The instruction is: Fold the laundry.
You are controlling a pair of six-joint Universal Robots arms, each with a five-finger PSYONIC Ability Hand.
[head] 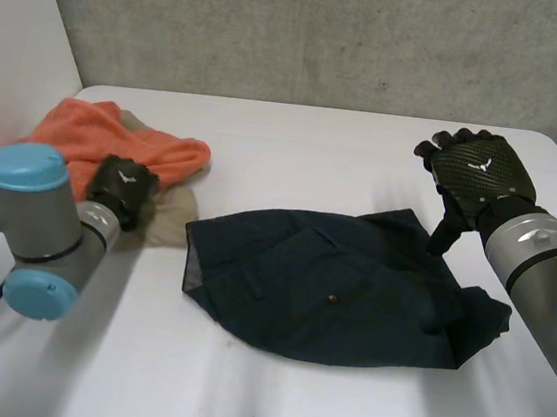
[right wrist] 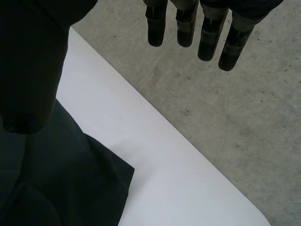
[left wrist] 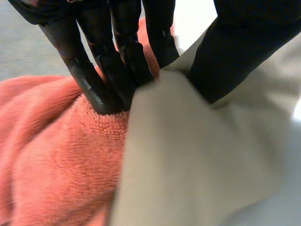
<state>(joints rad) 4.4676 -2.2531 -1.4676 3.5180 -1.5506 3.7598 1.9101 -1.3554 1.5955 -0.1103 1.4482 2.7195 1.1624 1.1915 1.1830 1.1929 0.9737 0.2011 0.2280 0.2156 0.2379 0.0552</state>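
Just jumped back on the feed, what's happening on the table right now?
The left hand is in the pile at its own side of the white table. Its fingers are against the orange towel and its thumb is on the beige cloth, pinching a fold of that cloth. The right hand hangs open above the far corner of the dark navy garment, thumb pointing down toward it. The garment lies spread mid-table, rumpled at that end.

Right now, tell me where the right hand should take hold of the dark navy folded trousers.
Best pinch the far right corner of the dark navy trousers, coming down from above with the right hand: that corner lies flat, free at the edge, just beneath the open hand's thumb.
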